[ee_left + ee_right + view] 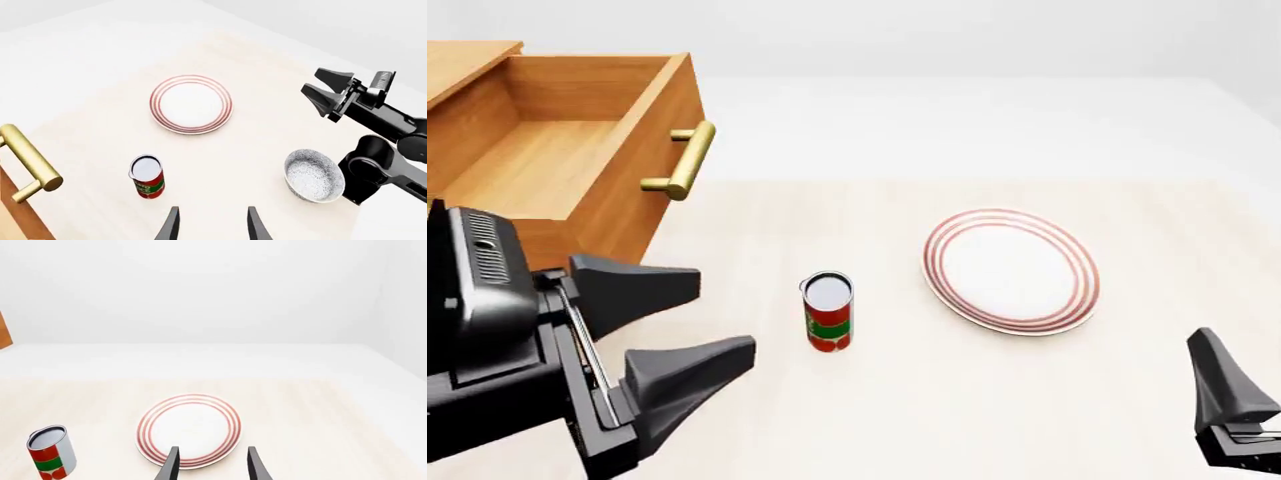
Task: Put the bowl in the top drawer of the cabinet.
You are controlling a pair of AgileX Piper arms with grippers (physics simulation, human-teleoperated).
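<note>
The bowl (313, 175), white with a fine dark pattern, sits upright on the table in the left wrist view, close beside the right arm's dark links. It is out of the front view. The top drawer (547, 165) stands pulled out of the cabinet (467, 60) at the far left, its inside bare, its brass bar handle (681, 160) facing the table. My left gripper (714, 320) hovers open in front of the drawer, holding nothing. My right gripper (312, 82) is open too, above the table beyond the bowl, and nothing is between its fingers (172, 465).
A red and green can (827, 312) stands upright mid-table between the grippers. A flat white plate with red rings (1010, 270) lies to its right. The pale wooden tabletop (868, 420) ends at a white floor beyond.
</note>
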